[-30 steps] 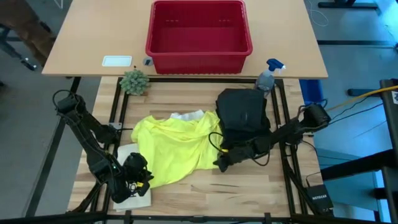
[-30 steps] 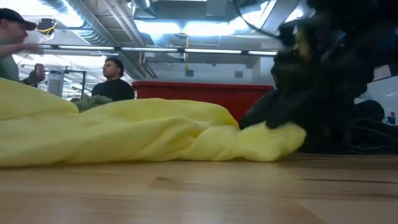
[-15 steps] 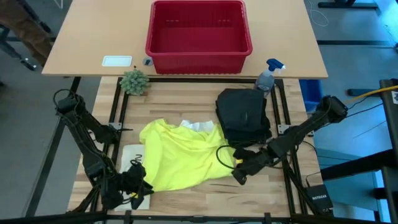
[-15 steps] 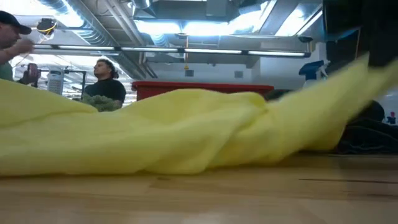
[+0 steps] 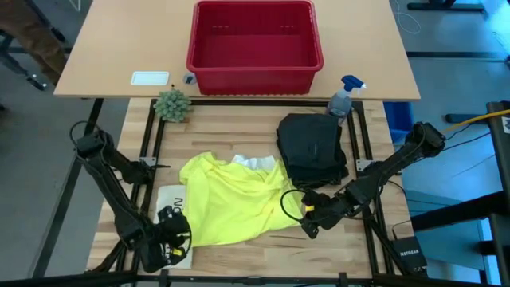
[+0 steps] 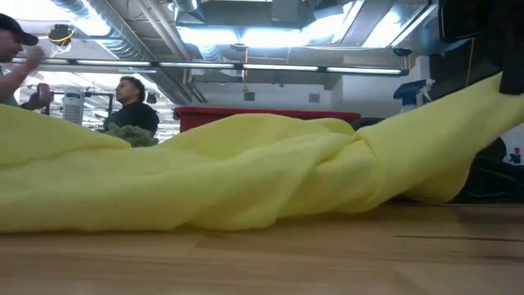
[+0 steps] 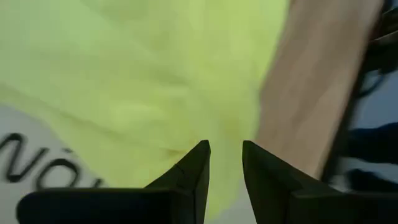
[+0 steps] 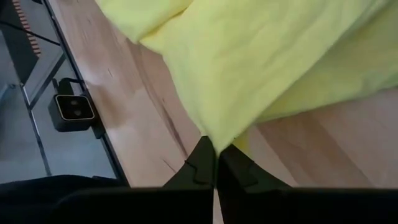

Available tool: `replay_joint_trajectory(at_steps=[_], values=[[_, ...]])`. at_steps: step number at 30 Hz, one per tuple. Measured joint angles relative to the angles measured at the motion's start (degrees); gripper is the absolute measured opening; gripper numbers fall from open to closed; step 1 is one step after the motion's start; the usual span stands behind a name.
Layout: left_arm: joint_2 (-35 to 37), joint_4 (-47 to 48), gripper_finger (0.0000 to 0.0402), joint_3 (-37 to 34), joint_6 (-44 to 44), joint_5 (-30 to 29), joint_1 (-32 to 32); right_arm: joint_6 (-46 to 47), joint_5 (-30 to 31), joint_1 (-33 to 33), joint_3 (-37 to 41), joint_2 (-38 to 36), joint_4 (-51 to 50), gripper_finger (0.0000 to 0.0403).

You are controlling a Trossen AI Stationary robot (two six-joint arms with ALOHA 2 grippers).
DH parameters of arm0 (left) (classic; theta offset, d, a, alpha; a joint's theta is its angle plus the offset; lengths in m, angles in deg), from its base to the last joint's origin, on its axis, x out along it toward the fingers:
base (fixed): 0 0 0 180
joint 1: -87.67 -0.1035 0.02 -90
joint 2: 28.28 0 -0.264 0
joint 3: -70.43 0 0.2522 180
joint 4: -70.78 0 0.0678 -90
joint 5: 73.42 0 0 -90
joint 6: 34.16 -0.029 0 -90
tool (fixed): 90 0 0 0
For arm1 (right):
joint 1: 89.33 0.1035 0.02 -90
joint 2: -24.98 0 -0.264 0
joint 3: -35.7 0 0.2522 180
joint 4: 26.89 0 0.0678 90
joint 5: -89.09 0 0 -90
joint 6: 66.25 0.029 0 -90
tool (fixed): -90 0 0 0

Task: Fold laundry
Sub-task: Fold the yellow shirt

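From above, your red basket (image 5: 255,44) sat with nothing visible inside; the yellow T-shirt (image 5: 231,199) lay mid-table beside the black trousers (image 5: 312,147). At table level, the shirt stretched upward toward 1 side. Your left gripper (image 7: 225,163) hovered slightly parted over cloth near black lettering. Your right gripper (image 8: 216,163) was clamped on the shirt's edge.

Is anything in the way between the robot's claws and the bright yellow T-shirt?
Nothing visible. The right gripper is already pinched shut on the bright yellow T-shirt, and the left gripper sits right at its other edge, over the flat white printed item.
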Motion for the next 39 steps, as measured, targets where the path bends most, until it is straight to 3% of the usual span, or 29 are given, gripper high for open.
replay_joint_trajectory(at_steps=[14, 17, 22, 26, 31, 39], values=[[-1.86, -2.0, 0.0177, -1.44, 0.34, 2.43, 1.38, -1.48, 2.05, -0.07, 0.0, 0.0, -0.31, 0.0], [-2.64, -6.41, 0.0187, -2.57, -0.63, 2.64, 1.38, -1.5, 2.12, -0.07, 0.0, 0.0, -0.33, 0.0], [-5.52, -3.64, 0.0188, -2.69, 1.21, 6.68, 0.97, -1.5, 2.16, -0.05, 0.0, 0.0, -0.27, 0.0], [-7.05, -2.77, 0.0151, -2.69, 4.0, 10.92, 0.24, -1.5, 2.16, -0.07, 0.01, 0.0, -0.16, 0.0], [-5.49, -3.83, 0.0023, -2.69, 7.26, 11.19, 0.34, -1.48, 1.89, -0.07, 0.02, 0.0, -0.13, 0.0], [1.19, -4.47, 0.0002, -1.53, 8.63, 12.38, 4.07, -1.78, -4.05, 2.48, 0.09, -1.11, -0.78, 0.0]])
